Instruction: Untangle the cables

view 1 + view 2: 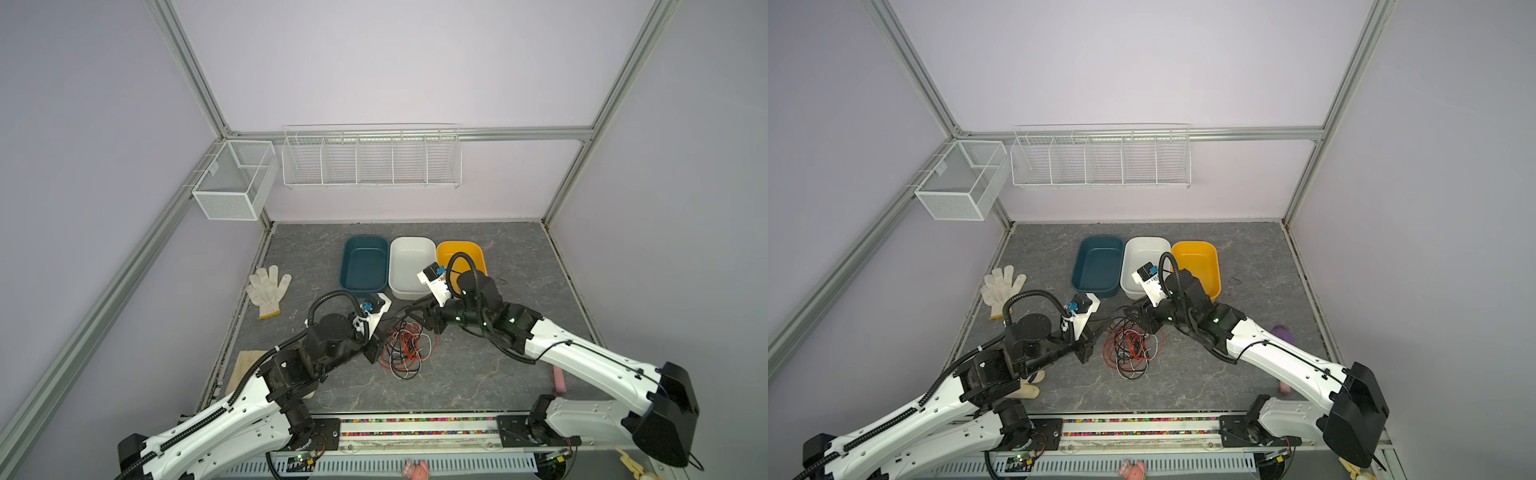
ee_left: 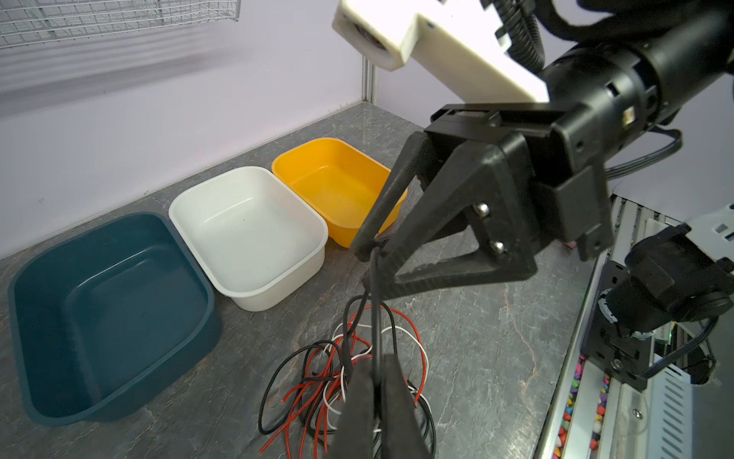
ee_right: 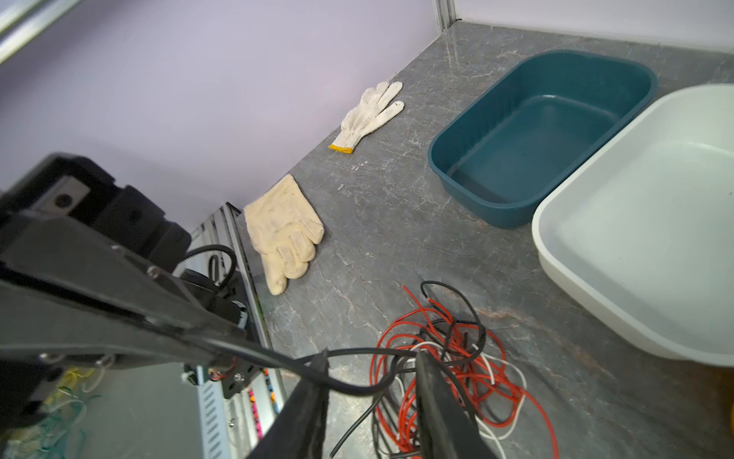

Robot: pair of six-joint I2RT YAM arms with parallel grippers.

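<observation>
- The cables [image 1: 405, 347] lay heaped mid-table [image 1: 478, 374].
- Behind them stood a row: left tub [image 1: 363, 266], middle tub [image 1: 411, 266], right tub [image 1: 453, 249].
- A glove [image 1: 267, 289] lay left of the tubs; a second glove [image 3: 284, 230] lay nearer the front-left edge.

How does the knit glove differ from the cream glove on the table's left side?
The knit glove is white with a yellow cuff and slim, spread fingers; the cream glove is plain and bulkier, fingers close together. The knit glove lies farther back, fully visible in both top views; the cream glove lies nearer the front, partly under the left arm there. Both lie flat on the table, untouched.
</observation>
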